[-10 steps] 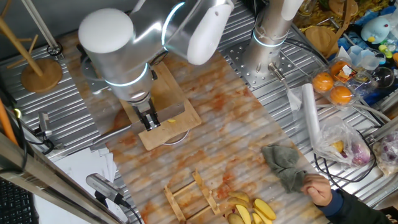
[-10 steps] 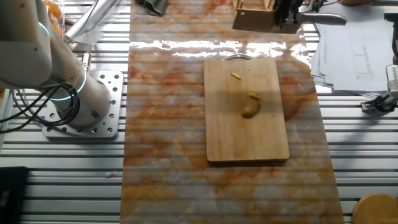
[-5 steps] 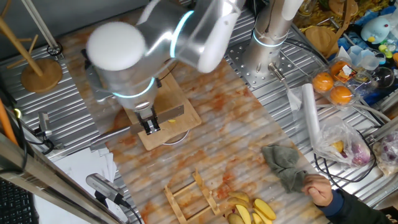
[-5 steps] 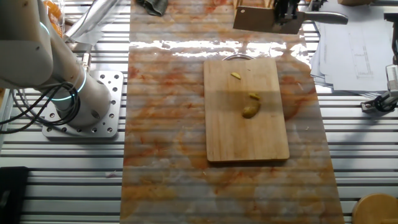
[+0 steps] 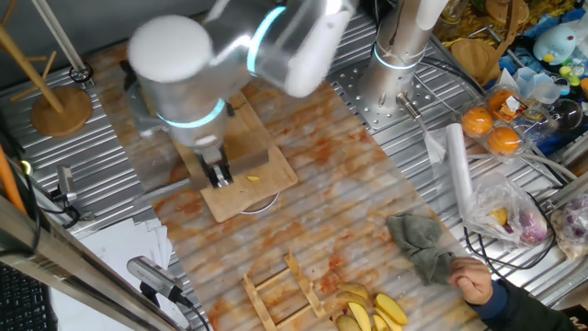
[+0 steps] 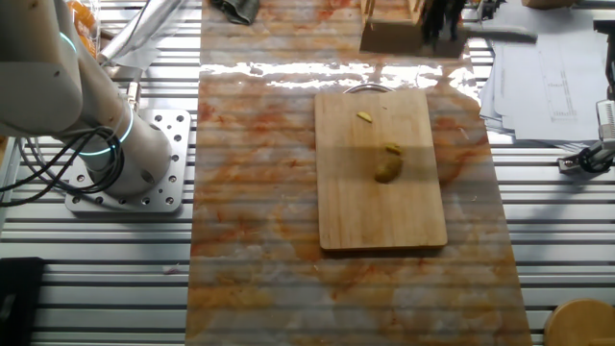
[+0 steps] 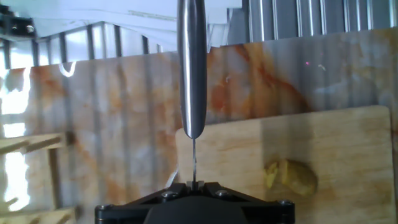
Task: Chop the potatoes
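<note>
A bamboo cutting board (image 6: 380,216) lies on the marbled mat. On it sit a small peeled potato lump (image 6: 387,169) and two thin yellow slices (image 6: 392,148) (image 6: 364,117). My gripper (image 6: 443,19) hovers beyond the board's far end, shut on a knife (image 6: 500,33). In the hand view the knife (image 7: 191,74) points straight ahead from the gripper (image 7: 194,185), edge-on, over the board's (image 7: 336,143) corner, with the potato lump (image 7: 292,177) to its right. From the other side the gripper (image 5: 218,175) hangs over the board (image 5: 266,170) near a slice (image 5: 252,179).
A wooden rack (image 5: 280,285), yellow wedges (image 5: 372,313), a grey cloth (image 5: 418,244) and a person's hand (image 5: 469,280) are at the mat's end. Oranges (image 5: 491,129) and bags lie to the side. A second arm's base (image 6: 125,163) and papers (image 6: 548,86) flank the board.
The arm is blurred in motion and the gripper with the knife has shifted slightly back toward the board. The potato pieces have not moved.
</note>
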Tool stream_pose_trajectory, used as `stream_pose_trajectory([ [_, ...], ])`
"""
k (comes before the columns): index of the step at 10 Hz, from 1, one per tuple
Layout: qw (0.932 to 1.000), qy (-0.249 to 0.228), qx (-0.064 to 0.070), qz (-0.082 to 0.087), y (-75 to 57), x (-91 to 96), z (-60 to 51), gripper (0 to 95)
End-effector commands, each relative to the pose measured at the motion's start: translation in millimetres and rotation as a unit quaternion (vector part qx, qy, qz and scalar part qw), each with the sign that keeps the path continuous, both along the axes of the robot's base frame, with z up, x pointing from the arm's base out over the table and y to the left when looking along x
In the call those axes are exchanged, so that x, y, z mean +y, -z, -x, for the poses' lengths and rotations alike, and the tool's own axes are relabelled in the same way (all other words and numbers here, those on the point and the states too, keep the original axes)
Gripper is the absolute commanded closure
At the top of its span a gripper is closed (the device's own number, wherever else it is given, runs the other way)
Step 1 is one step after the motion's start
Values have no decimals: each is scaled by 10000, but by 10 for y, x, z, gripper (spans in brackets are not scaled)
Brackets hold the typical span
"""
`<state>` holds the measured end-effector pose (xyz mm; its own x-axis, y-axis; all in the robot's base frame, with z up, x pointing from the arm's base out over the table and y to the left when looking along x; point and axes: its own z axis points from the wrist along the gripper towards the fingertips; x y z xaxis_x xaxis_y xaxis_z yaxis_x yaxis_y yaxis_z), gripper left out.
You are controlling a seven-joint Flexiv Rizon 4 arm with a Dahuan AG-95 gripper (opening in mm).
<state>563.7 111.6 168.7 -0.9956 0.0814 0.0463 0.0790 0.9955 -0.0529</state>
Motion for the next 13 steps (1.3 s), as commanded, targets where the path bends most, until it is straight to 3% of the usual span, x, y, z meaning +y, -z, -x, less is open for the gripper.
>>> stream_pose_trajectory([
  [1, 9999, 47, -86, 76, 58, -251, 117, 950],
  [3, 9999, 18, -92, 79, 111, -480, 208, 950],
  [5, 9999, -11, -80, 134, 251, -622, 267, 950],
  [7, 9998, -3, -72, 192, 323, -653, 281, 950],
  [11, 9996, -258, -96, 116, 302, -646, 252, 950],
  [13, 9999, -39, -67, 146, 302, -646, 252, 950],
])
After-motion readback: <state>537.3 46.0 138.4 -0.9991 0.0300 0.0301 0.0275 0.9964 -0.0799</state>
